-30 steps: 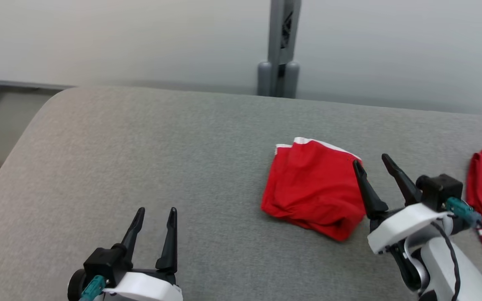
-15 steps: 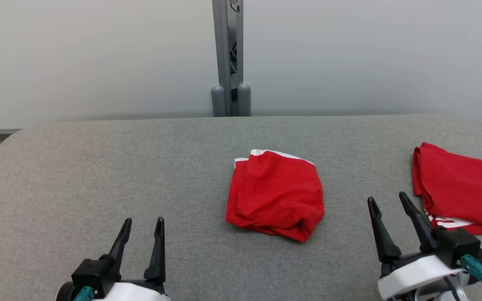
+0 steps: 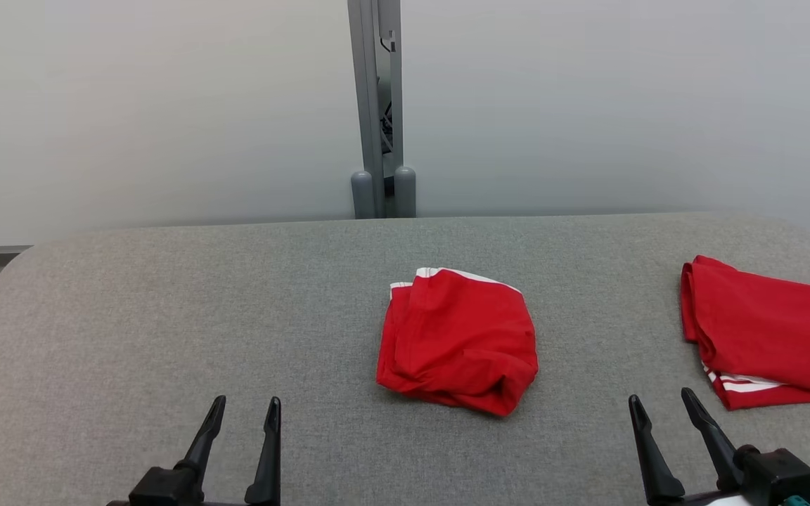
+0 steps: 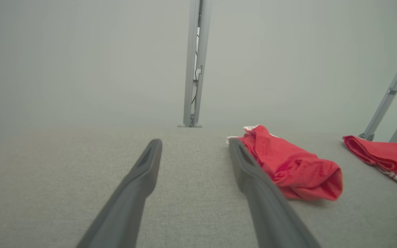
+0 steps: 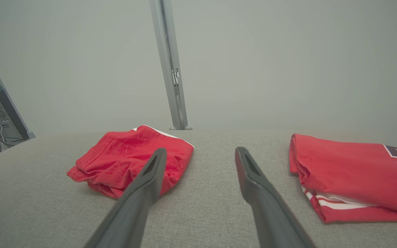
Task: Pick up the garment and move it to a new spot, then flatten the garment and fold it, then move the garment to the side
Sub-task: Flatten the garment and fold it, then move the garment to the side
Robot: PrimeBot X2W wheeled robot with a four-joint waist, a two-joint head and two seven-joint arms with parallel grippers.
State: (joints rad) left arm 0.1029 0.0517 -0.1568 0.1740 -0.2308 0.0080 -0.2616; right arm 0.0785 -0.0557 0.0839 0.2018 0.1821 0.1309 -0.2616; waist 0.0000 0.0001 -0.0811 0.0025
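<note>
Resting folded near the middle of the grey padded table, the garment lies free of both grippers. The right gripper, just beside it a second ago, has drawn back to the near edge, fingers spread wide and empty, like the left gripper. Folding appears finished. Another red shirt lies well apart.

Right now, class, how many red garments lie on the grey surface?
2. One folded red garment lies in the middle of the grey surface; the lettered red garment lies at the robot's far right, cut off by the frame edge. More could sit beyond it.
</note>
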